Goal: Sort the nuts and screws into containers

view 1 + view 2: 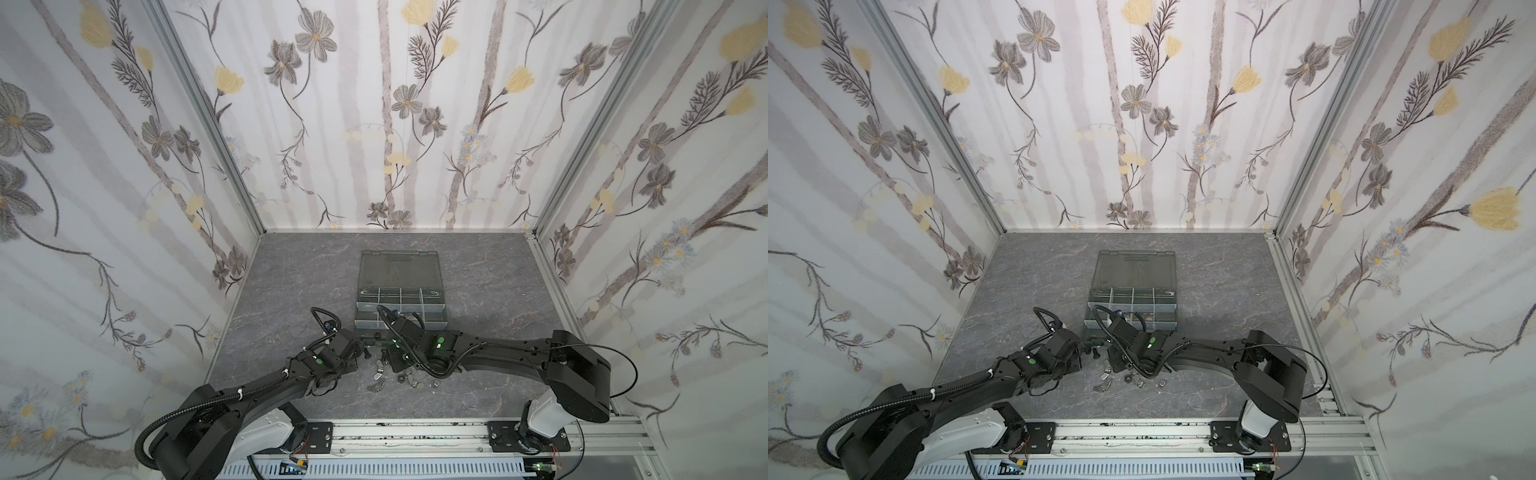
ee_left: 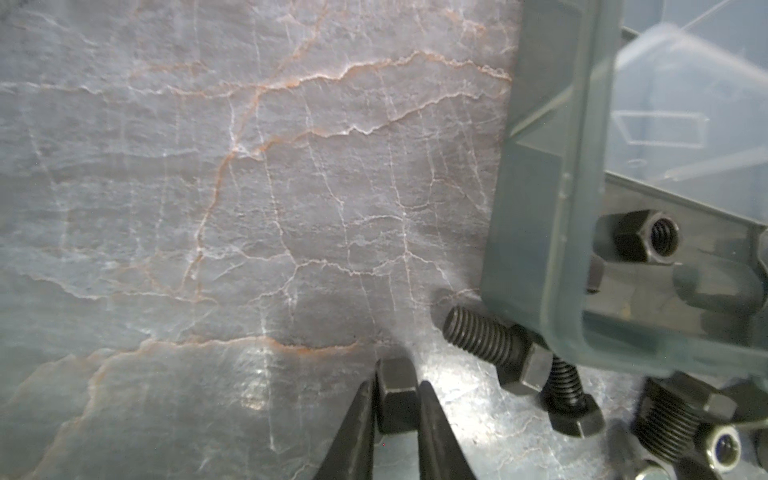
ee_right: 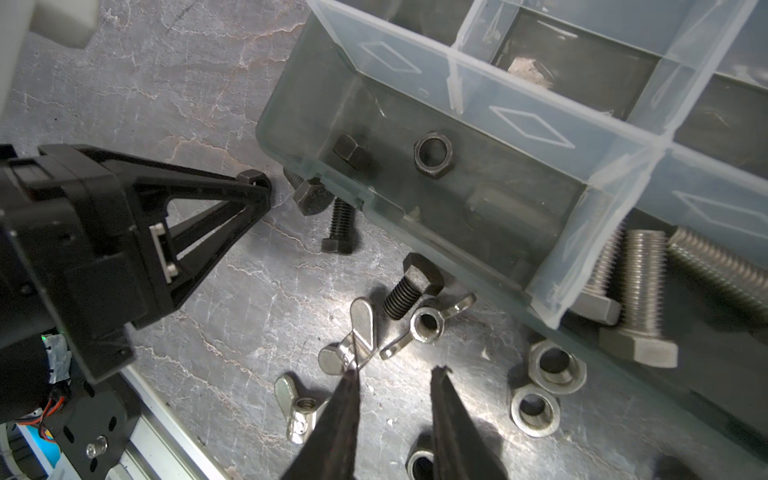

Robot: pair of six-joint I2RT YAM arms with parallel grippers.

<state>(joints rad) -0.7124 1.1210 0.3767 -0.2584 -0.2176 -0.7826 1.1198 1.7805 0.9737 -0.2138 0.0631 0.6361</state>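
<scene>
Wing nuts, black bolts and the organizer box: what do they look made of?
Wing nuts: bright silver metal, likely plated or stainless steel; sharp glints. Black bolts: matte black metal, probably oxide-coated steel; dull threads, little glare. The black hex piece in the left gripper looks the same. Organizer box: smoky translucent plastic, contents show through its wall; dividers paler, clearer plastic.

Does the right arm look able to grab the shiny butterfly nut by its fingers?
Probably yes. The right gripper hangs open right beside the wing nut, one fingertip at its edge, nothing lying on top. The left gripper, shut on a black nut, sits well aside.
</scene>
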